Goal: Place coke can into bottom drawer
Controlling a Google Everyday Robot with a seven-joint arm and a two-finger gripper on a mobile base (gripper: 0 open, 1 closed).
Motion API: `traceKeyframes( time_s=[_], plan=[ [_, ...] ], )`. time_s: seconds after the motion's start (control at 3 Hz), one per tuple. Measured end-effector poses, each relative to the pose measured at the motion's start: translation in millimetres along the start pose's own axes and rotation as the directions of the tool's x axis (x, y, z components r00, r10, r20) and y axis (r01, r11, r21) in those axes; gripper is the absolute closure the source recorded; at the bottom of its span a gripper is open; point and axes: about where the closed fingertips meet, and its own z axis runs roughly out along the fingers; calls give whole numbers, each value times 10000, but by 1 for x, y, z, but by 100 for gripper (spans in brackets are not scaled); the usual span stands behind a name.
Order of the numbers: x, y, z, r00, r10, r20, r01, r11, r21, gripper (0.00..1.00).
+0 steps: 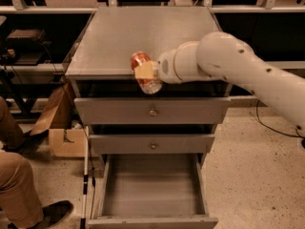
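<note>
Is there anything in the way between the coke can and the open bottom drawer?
Nothing visible. The gripper holds the coke can at the front edge of the cabinet; the two upper drawers are shut, and the bottom drawer below stands open.
</note>
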Motion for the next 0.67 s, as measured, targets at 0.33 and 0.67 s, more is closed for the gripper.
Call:
traceKeyframes(
  time_s=[0.33,0.67],
  plan=[
    [54,-25,-20,9983,352,-465,-360,9992,-161,100],
    [98,-49,-10,9890,853,-1207,-895,9955,-300,100]
  ],
)
